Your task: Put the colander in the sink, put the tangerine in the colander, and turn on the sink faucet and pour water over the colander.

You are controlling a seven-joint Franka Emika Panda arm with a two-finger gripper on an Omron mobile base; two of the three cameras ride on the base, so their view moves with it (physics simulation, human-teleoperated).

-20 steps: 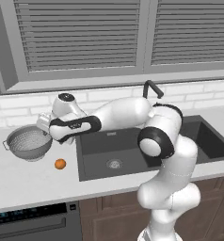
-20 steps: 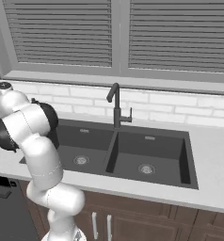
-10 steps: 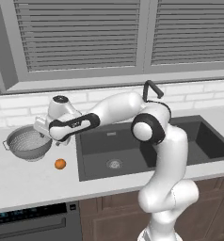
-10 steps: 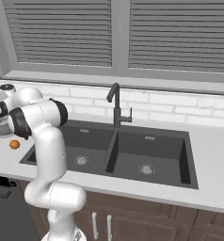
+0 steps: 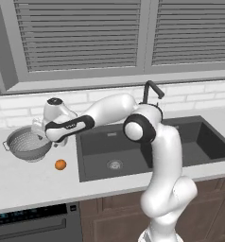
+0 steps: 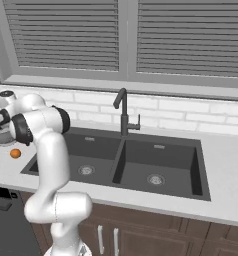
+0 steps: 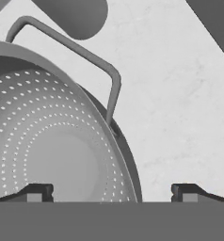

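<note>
Two basins make up the dark sink [image 5: 147, 149], about the same size, each with a round silver drain and nothing else showing inside; the tall dark faucet [image 6: 122, 111] stands behind the divider between them. No brand, label or writing can be read anywhere. The colander [image 5: 28, 143] sits on the pale worktop [image 5: 34, 182] to the left of the sink, upright, and its perforated bowl holds nothing. The tangerine [image 5: 60, 164] lies on the worktop in front of the colander and a little to its right, apart from it, between the colander and the sink's left edge. The arm reaches left across the sink, and the end effector [image 7: 112, 192] hangs over the colander's right rim, released, with its two dark fingertips [image 7: 38, 192] spread wide. In the hand view one fingertip lies over the inside of the bowl and the other over bare worktop outside it, so the rim runs between them, with a wire side handle [image 7: 85, 61] arching beyond; whether either fingertip touches the metal cannot be told.
</note>
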